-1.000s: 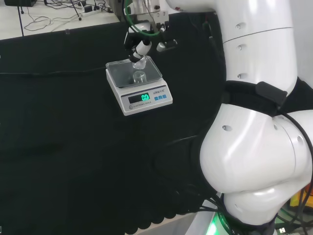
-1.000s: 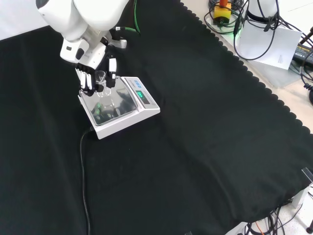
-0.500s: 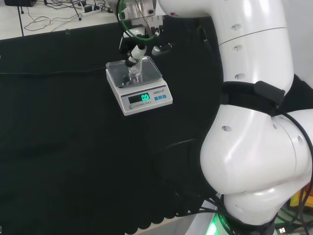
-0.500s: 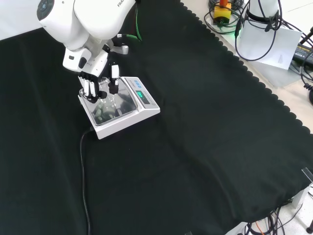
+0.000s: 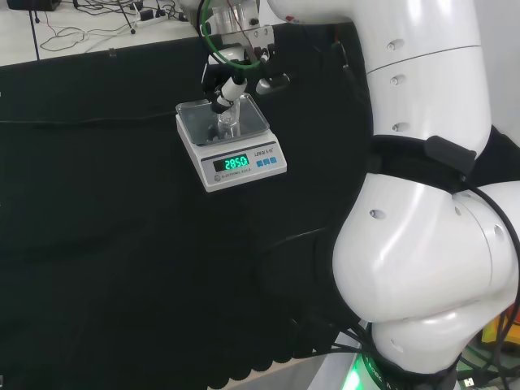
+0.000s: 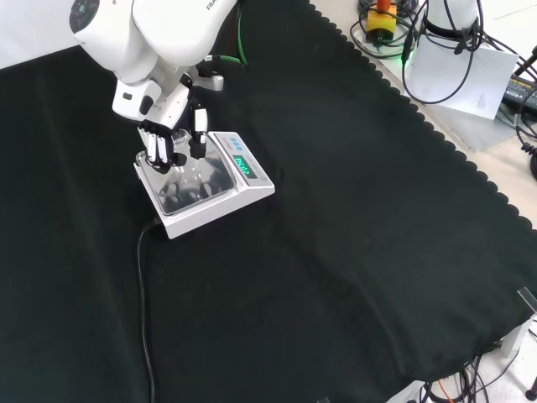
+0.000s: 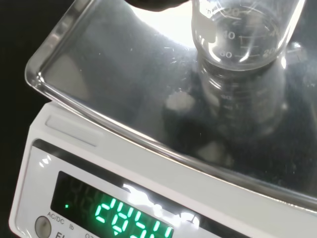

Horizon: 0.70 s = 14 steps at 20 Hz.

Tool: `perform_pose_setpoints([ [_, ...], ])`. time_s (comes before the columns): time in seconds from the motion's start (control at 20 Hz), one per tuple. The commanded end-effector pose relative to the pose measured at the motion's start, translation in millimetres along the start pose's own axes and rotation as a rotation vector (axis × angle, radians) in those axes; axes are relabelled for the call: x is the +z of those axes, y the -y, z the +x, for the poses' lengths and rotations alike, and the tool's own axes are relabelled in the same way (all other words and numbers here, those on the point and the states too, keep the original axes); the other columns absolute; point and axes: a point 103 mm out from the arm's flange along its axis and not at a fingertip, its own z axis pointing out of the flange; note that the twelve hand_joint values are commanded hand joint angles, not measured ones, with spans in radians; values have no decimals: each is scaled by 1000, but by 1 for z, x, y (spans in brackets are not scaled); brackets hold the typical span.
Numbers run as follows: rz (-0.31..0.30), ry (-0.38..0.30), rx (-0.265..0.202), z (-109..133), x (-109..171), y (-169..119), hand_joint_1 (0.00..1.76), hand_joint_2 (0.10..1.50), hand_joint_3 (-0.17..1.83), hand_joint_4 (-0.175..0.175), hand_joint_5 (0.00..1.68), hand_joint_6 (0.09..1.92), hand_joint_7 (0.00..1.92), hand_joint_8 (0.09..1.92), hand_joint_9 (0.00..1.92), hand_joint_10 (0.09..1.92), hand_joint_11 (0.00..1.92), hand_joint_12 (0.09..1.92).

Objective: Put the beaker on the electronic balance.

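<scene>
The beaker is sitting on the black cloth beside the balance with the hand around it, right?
Not quite. The beaker stands on the balance, on its shiny pan, not on the cloth; the wrist view shows it. The hand is around it.

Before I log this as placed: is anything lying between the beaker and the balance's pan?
Nothing visible. The beaker stands upright with its base straight on the shiny pan of the balance, which shows a lit reading. The hand is at the beaker from above; whether its fingers close round it I cannot tell.
</scene>
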Motion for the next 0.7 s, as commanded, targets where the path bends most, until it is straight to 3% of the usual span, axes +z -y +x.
perform_pose_setpoints([
  [0.05,6,34,12,2,-1,7,1128,1115,-37,-151,842,1029,774,803,1119,613,1253,773],
  [0.2,18,62,23,2,0,10,1052,1014,-153,-73,694,791,629,762,1032,529,1249,820],
  [0.35,38,78,29,3,0,12,935,932,-174,-14,510,717,477,734,792,612,976,1056],
  [0.65,95,83,36,8,4,6,856,875,-175,8,369,609,348,705,575,723,718,1248],
  [0.7,114,86,37,8,4,6,830,860,-172,13,341,570,290,690,461,731,573,1305],
])
